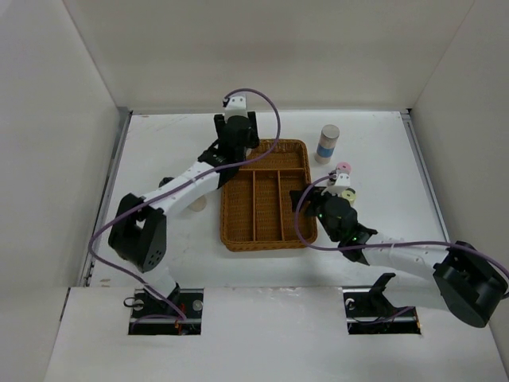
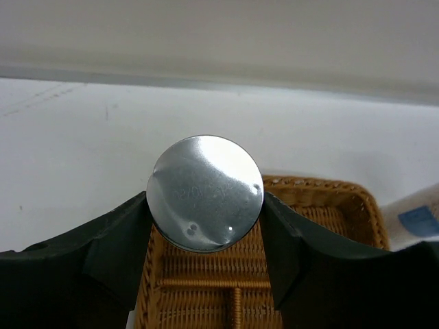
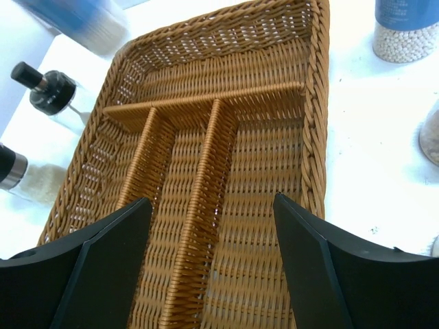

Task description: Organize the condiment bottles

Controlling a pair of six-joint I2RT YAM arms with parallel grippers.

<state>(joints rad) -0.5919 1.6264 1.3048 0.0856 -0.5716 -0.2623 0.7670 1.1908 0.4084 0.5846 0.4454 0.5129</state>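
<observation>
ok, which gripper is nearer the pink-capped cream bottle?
Right. The right gripper is beside the pink-capped cream bottle, by the brown wicker tray's right edge; the left gripper grips a silver-topped bottle over the tray's far end.

**Where Everything Sits**

The tray [image 1: 269, 208] lies in the middle of the table [image 1: 382, 239]. The left gripper [image 2: 206, 205] is up over the tray's far left corner. A held bottle [image 2: 204, 188] sits between its fingers [image 2: 116, 240], above the tray's far edge.

To the right of the tray, near its far corner, stands the far bottle [image 1: 327, 143]. Just in front of it stands the next bottle [image 1: 343, 169], also right of the tray.

Just beside the tray's left wall stand the back shaker [image 3: 49, 96] and, closer to the arms, the front shaker [image 3: 10, 170].

The right gripper [image 3: 212, 202] hangs above the tray, with the long slots under it.
</observation>
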